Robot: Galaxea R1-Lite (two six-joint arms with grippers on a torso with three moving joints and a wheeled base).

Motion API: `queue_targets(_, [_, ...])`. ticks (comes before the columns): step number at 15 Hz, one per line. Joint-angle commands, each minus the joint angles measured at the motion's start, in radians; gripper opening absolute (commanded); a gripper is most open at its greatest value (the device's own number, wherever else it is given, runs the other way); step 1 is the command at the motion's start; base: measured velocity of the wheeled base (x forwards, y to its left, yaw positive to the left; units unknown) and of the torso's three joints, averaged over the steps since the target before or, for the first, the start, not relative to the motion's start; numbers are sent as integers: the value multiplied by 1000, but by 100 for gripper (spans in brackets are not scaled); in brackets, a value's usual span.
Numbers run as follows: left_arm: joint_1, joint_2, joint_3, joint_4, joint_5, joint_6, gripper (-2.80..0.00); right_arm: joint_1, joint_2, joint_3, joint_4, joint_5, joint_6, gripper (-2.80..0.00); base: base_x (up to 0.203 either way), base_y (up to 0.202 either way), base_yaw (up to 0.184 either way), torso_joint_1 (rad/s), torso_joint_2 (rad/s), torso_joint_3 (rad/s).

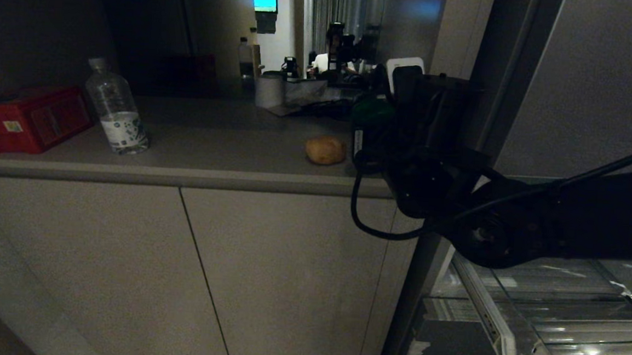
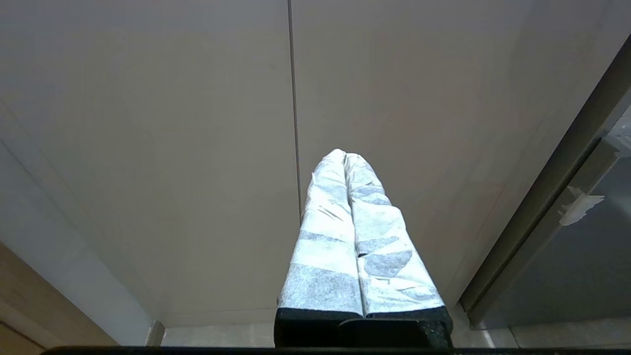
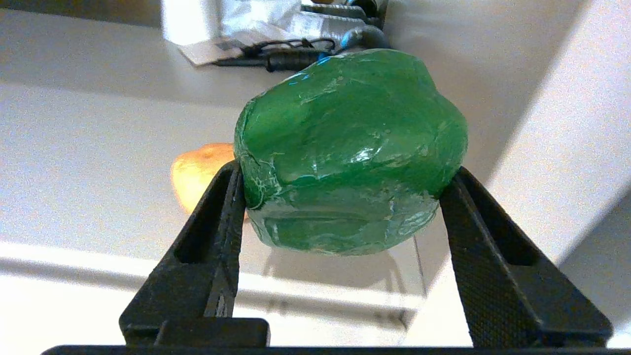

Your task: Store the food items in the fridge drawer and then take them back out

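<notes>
Green and glossy, the pepper [image 3: 351, 153] sits clamped between the two black fingers [image 3: 217, 231] of the right claw [image 3: 340, 197], held above the grey surface [image 1: 214, 138]. In the head view the pepper [image 1: 372, 112] is mostly hidden behind the dark arm at centre right, so only a sliver shows. Just beside it, toward frame centre, the brown potato [image 1: 326, 149] lies near the surface's front edge. At lower right the clear fridge drawer [image 1: 554, 324] stands pulled out, cut off by the frame. Open surface stretches left to a water bottle [image 1: 117, 107] and a red box [image 1: 26, 118]. The left claw [image 2: 345, 158] hangs pressed closed before the cabinet doors [image 2: 148, 148].
</notes>
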Motion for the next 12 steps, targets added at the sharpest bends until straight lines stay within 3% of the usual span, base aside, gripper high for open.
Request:
queue_targets(1, [0,0,0,0,0,0,-280,17,-94,84,-3,-3,3,-280,0,0,0,0,0,0])
queue_targets(4, [0,0,0,0,0,-1,-280,39,-217,271,-3,-5,11,-280,0,0,0,0,0,0])
queue_targets(9, [0,0,0,0,0,0,-280,40,-484,722,8,-32,50,-280,0,0,0,0,0,0])
queue_targets(12, [0,0,0,-1,0,0,-280,-49,-589,932,74,-77,111,-280,0,0,0,0,0,0])
